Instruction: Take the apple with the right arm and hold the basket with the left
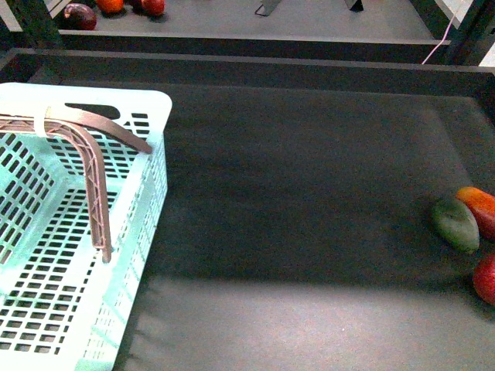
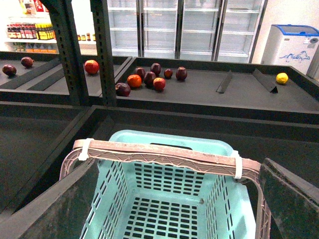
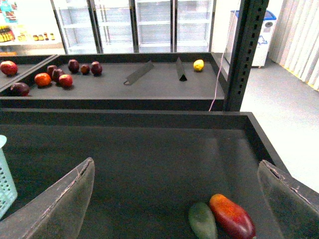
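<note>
Basket (image 1: 158,166) at the left of the table (image 1: 309,201), apple (image 1: 486,278) at its far right, open dark surface between them.
The apple is cut by the frame edge, near a green mango (image 1: 455,224) and an orange-red fruit (image 1: 481,207). A raised lip runs along the table's back. The left tool (image 2: 179,162) is spread wide over the basket's brown handle (image 2: 149,152), above its slotted floor. The right tool (image 3: 177,162) is also spread, gripping nothing.
</note>
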Tool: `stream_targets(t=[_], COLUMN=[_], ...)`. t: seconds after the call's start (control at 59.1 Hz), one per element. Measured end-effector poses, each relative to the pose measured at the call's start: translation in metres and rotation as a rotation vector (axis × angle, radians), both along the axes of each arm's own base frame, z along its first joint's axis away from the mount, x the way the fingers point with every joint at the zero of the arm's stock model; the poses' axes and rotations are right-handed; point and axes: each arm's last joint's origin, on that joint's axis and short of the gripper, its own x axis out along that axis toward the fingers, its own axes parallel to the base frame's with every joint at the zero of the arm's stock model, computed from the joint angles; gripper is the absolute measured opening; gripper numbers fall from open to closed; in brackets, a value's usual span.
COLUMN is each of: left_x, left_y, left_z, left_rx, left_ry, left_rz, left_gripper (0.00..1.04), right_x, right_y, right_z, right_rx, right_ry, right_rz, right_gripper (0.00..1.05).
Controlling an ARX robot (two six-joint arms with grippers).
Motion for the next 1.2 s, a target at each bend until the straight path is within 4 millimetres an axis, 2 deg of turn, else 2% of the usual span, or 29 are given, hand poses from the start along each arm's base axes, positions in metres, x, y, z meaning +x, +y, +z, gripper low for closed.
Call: stream_targets(t=[0.779,0.813,0.863,0.914,1.05,1.202], left_x=[0.000,0.000,0.002,0.006,0.021,0.049], left_y=[0.000,0.000,0.000,0.000,0.002,0.004], left_z=[0.000,0.000,-0.002,-0.004,-0.003,0.000], left_rx=[-0.012,-0.060,-0.223,-0.386,-0.675,-0.858], left_ry=[0.006,0.075,0.266,0.347,0.379,0.387], left_rz=[0.001,0.003,0.024,0.050,0.100,0.080], left_gripper=[0.98,0.98,0.98,0.98,0.98,0.98], right_x=[0.000,0.000,0.000,0.000,0.000,0.000], right_y=[0.000,0.000,0.000,0.000,0.000,0.000], right_z=[0.000,0.000,0.000,0.000,0.000,0.000], right_rx=[0.000,0.000,0.000,0.000,0.000,0.000], right_ry=[0.000,0.000,0.000,0.000,0.000,0.000], right_rz=[0.000,0.000,0.000,0.001,0.001,0.000], right_gripper=[0.96,0.96,0.96,0.96,0.96,0.96])
